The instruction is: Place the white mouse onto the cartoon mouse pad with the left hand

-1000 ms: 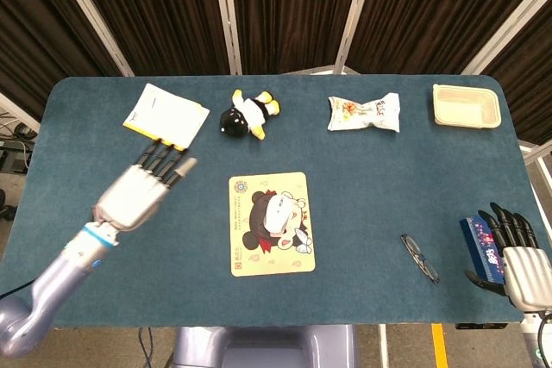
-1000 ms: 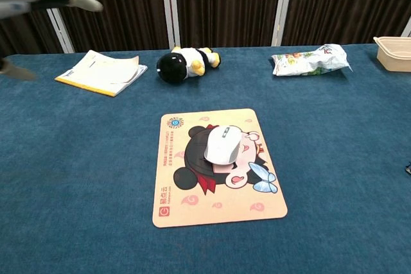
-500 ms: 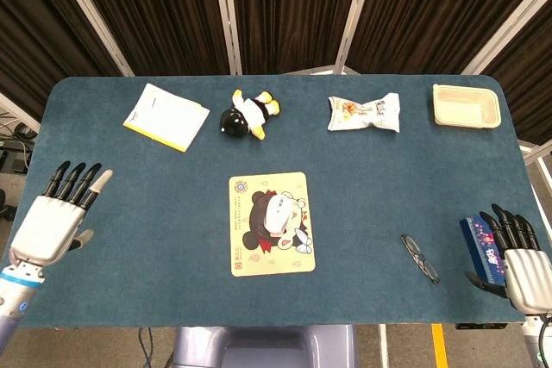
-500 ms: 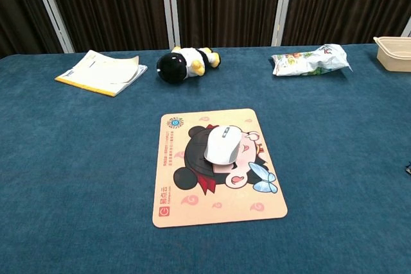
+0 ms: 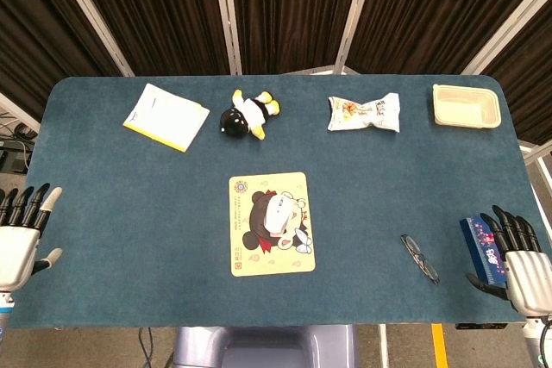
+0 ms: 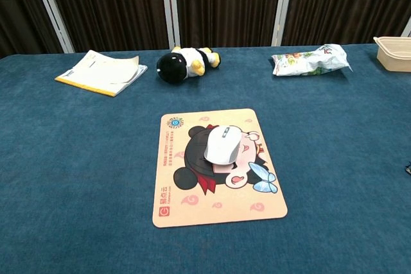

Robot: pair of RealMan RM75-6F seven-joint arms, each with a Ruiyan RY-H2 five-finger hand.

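The white mouse (image 6: 223,144) sits on the cartoon mouse pad (image 6: 218,205). The left robot hand (image 5: 19,237) hangs empty, fingers apart, over the worktop (image 5: 121,204) edge. Little risk remains; a stray sweep inward could nudge the mouse.

Left hand (image 5: 19,239), right hand (image 5: 517,260): empty, fingers apart.

white mouse (image 5: 278,209) on cartoon mouse pad (image 5: 271,223) | left robot hand (image 5: 17,243) empty, fingers apart, over table's left edge

Bright, even overhead light; both views sharp, shadows faint.
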